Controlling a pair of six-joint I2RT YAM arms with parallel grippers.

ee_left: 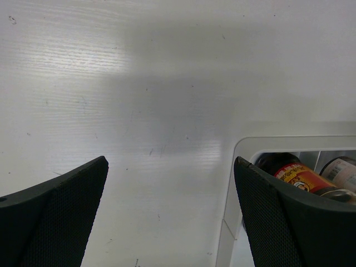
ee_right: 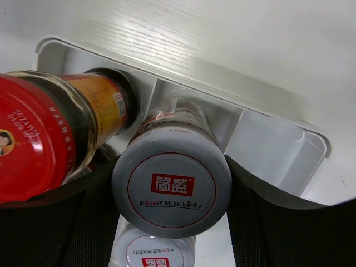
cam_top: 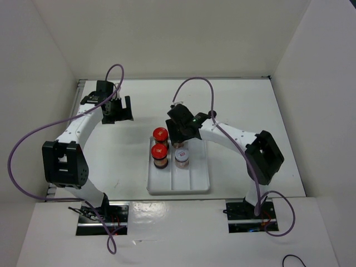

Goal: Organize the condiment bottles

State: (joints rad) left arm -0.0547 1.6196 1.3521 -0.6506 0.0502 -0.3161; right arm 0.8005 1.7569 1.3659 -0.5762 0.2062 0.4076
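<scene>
The right claw (cam_top: pixel 179 136) hung over the far end of the white divided tray (cam_top: pixel 192 186), drawn in narrow around the far white-lidded jar (ee_right: pixel 171 186). In the right wrist view its black fingers (ee_right: pixel 92 222) met the lid's rim on either side. That jar stood upright in the middle compartment, close to the tray's far wall. The near white-lidded jar (cam_top: pixel 182 156) stood upright just behind it in the same compartment, on the side towards the arm bases. Two red-lidded jars (cam_top: pixel 160 134) with brown contents stood one behind the other in the left compartment, just beside the white-lidded pair. The left claw (cam_top: pixel 117 108) was well apart from the tray, out over the bare desk (cam_top: pixel 250 111) to the left and farther back. Its fingers (ee_left: pixel 55 214) were spread wide with nothing between them. The left wrist view showed only woodgrain desk under that gap, with a corner of the tray and the labelled side of a jar at the right edge.
</scene>
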